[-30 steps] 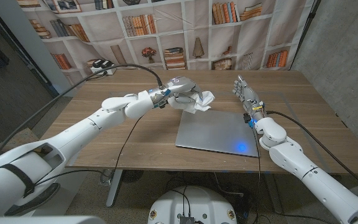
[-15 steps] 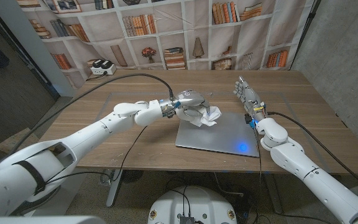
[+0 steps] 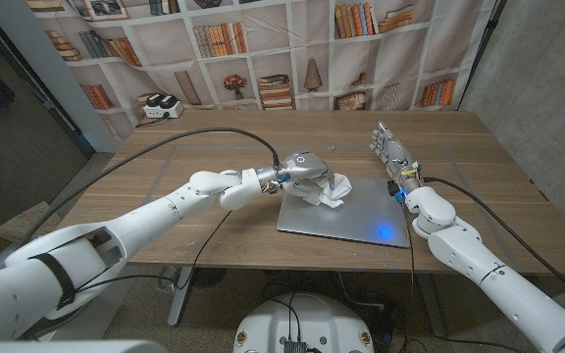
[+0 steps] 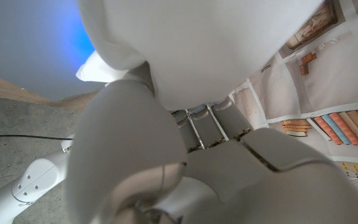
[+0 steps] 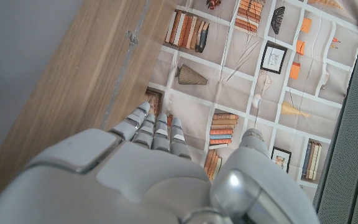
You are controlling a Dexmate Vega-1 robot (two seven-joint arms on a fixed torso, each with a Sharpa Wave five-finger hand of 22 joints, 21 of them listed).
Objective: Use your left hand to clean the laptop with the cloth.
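Note:
A closed silver laptop (image 3: 346,213) lies flat at the middle of the wooden table (image 3: 175,211), with a blue glow near its front right corner. My left hand (image 3: 305,169) grips a crumpled white cloth (image 3: 328,192) and presses it on the lid's far left part. In the left wrist view the cloth (image 4: 197,43) bulges over my left hand (image 4: 160,168), with the lid (image 4: 30,43) behind it. My right hand (image 3: 389,149) hovers edge-down above the table, just beyond the laptop's far right corner, fingers straight and together, holding nothing. The right wrist view has my right hand (image 5: 135,168) over the table edge.
A black cable (image 3: 165,152) runs across the table's left half to my left wrist. A small white device (image 3: 159,106) sits at the far left edge. A bookshelf-print backdrop (image 3: 263,49) hangs behind the table.
My left hand has carried the cloth to the right and nearer, from beyond the laptop's far left corner onto the lid. The right hand has stayed still.

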